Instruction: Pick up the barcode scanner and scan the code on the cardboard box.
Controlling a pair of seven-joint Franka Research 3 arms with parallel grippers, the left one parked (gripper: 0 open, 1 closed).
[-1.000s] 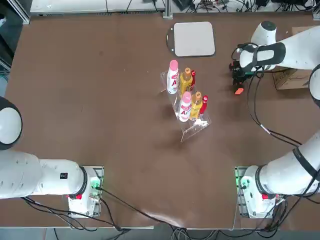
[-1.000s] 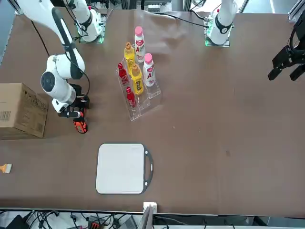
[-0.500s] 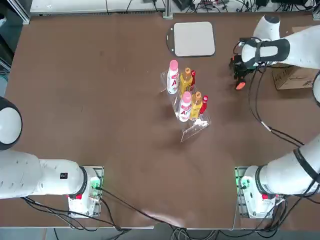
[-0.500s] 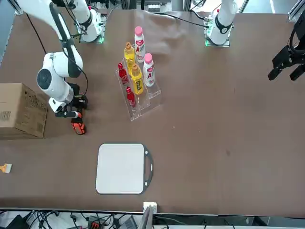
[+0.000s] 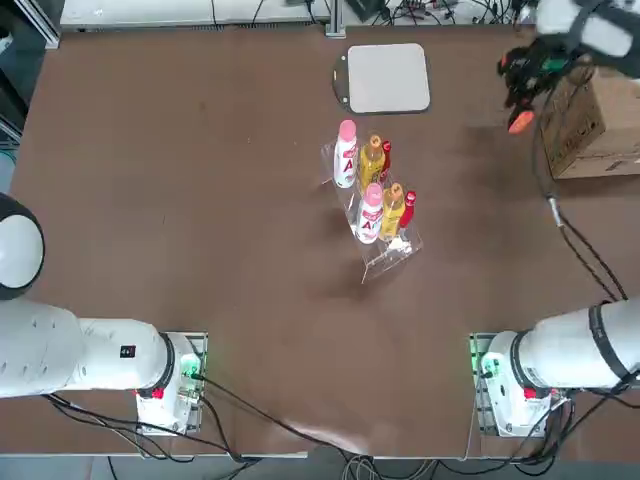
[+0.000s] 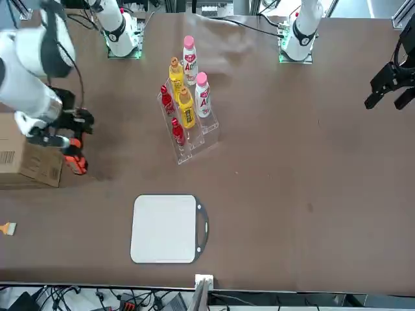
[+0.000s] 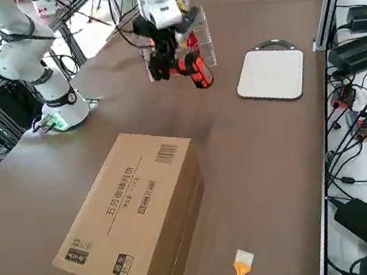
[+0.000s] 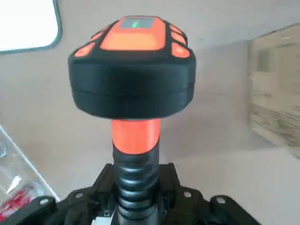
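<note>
With its fingers closed around the ribbed black handle of the barcode scanner [image 8: 132,70], the right gripper [image 8: 137,192] holds the tool above the counter [image 5: 250,200], near the cardboard box [image 7: 133,214] and apart from it. Pink-capped, yellow and red bottles [image 6: 185,107] stand in a clear tray [image 6: 201,139]. A white board [image 6: 163,229] and an orange-handled brush [image 7: 241,267] lie on the counter.

Two pink-capped bottles [image 5: 345,162], two yellow, two red (six together).
</note>
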